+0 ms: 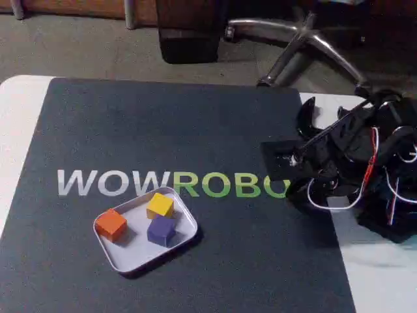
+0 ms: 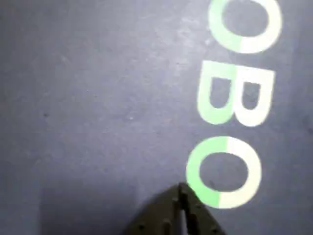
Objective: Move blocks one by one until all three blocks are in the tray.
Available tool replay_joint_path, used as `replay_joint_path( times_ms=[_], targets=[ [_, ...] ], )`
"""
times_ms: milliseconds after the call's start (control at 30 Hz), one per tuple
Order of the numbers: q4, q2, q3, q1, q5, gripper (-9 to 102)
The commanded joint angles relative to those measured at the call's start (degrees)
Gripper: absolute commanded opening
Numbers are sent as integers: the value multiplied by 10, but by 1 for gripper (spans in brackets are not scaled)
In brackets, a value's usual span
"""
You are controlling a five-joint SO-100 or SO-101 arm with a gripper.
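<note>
The tray lies on the dark mat toward the counter's near left corner in the fixed view, its long axis running slantwise from near-left to far-right, just below the white "WOW" lettering. All three blocks sit inside it: the orange block against the left end, the yellow block by the far rim, and the purple block just in front of the yellow one, near but apart from the orange. Each cube stands flat on the tray floor, turned a little off the tray's edges. The arm is folded at the counter's right edge, well apart from the tray. In the wrist view the pincer enters from the bottom edge, its two dark fingers pressed together to a point with only a thin seam between them, clenched on nothing, hovering over bare mat beside the green-and-white "OBO" letters.
</note>
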Motion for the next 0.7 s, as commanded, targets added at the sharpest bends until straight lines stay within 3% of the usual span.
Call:
replay_joint_path(
  times_ms=[0,667],
  targets=[
    [7,1,-3,6,1,-8],
    [7,1,-3,15,1,-8]
  ],
)
